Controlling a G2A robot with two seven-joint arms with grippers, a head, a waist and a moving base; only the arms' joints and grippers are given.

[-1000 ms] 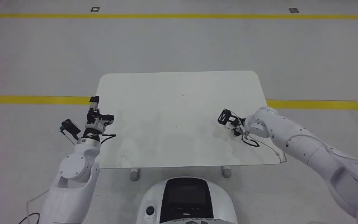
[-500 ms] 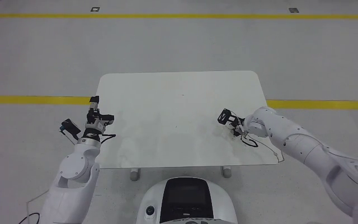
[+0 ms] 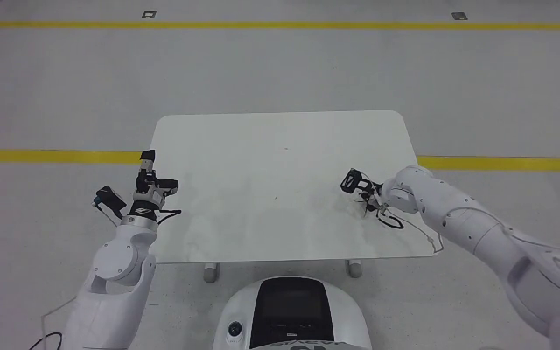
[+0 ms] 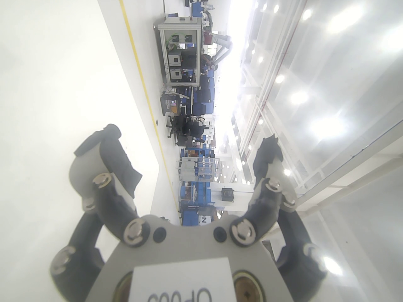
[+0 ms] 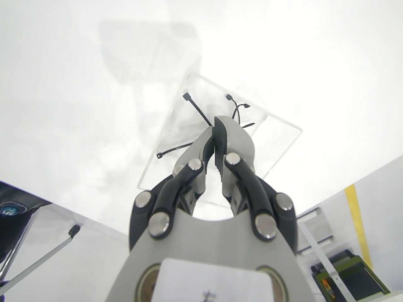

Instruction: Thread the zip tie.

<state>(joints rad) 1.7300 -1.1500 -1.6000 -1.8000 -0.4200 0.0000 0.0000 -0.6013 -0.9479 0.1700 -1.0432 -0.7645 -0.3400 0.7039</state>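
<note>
The left tool [image 4: 189, 136] sits in the foreground, its two black fingers [image 4: 107, 158] spread wide apart with nothing between them, hinged on a grey metal plate with round screws. One finger overlaps the plain white surface [image 4: 47, 80], whose rounded edge runs through the middle of the frame. Beyond that edge a thin yellow floor line [image 4: 132, 48] recedes toward a metal-framed equipment cabinet [image 4: 179, 54] in the hall behind. Bright ceiling lights [image 4: 299, 97] shine beyond the other finger.
</note>
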